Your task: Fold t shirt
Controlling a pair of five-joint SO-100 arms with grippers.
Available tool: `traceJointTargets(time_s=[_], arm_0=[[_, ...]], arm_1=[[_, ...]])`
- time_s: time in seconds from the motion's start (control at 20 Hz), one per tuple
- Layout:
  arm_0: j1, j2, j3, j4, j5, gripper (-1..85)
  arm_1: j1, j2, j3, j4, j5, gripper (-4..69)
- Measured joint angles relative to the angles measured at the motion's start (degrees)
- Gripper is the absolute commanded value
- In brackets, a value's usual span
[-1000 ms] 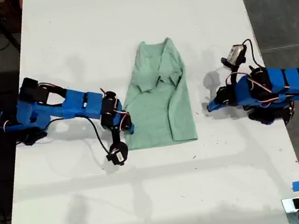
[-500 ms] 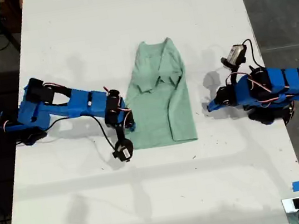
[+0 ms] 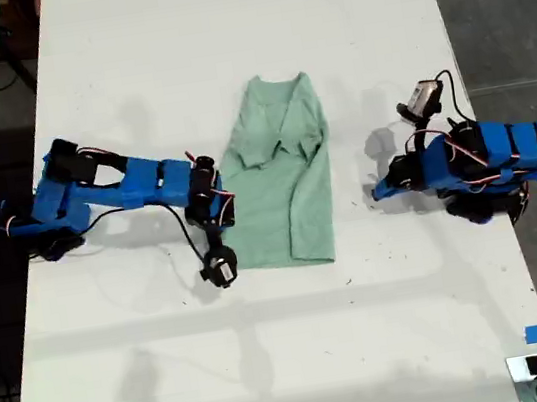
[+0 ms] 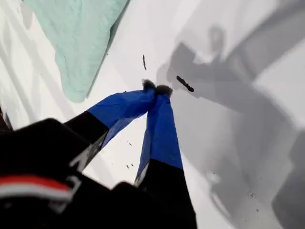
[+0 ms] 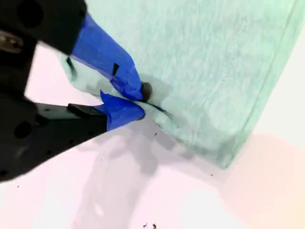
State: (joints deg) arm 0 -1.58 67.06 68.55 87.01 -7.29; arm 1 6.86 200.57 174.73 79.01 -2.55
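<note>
On the white table (image 3: pixel 272 362), near the middle of the exterior view, lies the t shirt (image 3: pixel 282 189). It is pale green and wrinkly. It is folded into a long strip. Its neck end points to 12 o'clock in the exterior view and its bottom edge points to 6 o'clock. Some cloth is folded over on top near the neck end.

My second gripper (image 3: pixel 224 230) is at 9 o'clock from the shirt in the exterior view, right at the shirt's side edge. In the second wrist view, my second gripper (image 5: pixel 140 98) is squeezed tight on the edge of the t shirt (image 5: pixel 205 62). The cloth bunches up a little where the blue fingertips (image 5: pixel 125 110) pinch it. One corner of the shirt lies flat on the table just beside them.

My first gripper (image 3: pixel 376 192) is at 3 o'clock from the shirt in the exterior view, near it but not touching. In the first wrist view, my first gripper (image 4: pixel 157 88) is pressed closed with nothing in it. Its two blue fingertips (image 4: pixel 164 129) meet at the ends. They point down at the bare table (image 4: pixel 152 28). A rounded part of the t shirt (image 4: pixel 81 38) lies apart from them.
</note>
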Motion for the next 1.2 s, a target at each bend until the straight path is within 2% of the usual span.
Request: traceJointTargets(time_s=[0.1, 0.35, 0.45, 0.7, 0.8, 1.2], arm_0=[[0.00, 4.48, -0.09, 0.62, 0.44, 0.0], [0.00, 5.19, -11.51, -0.79, 8.44, 0.0], [-0.09, 4.57, -12.57, -5.54, 11.43, 0.0], [-2.20, -3.69, -12.66, -21.97, 19.34, 0.0], [-2.37, -7.65, -12.57, -25.05, 20.13, 18.4], [-2.37, -9.58, -14.59, -29.09, 24.17, 18.4]], arm_1=[[0.00, 0.00, 0.00, 0.00, 0.00, -0.2], [0.00, 0.00, 0.00, 0.00, 0.00, -0.2], [0.00, 0.00, 0.00, 0.00, 0.00, -0.2], [0.00, 0.00, 0.00, 0.00, 0.00, -0.2], [0.00, 0.00, 0.00, 0.00, 0.00, -0.2], [0.00, 0.00, 0.09, 0.00, 0.00, -0.2]])
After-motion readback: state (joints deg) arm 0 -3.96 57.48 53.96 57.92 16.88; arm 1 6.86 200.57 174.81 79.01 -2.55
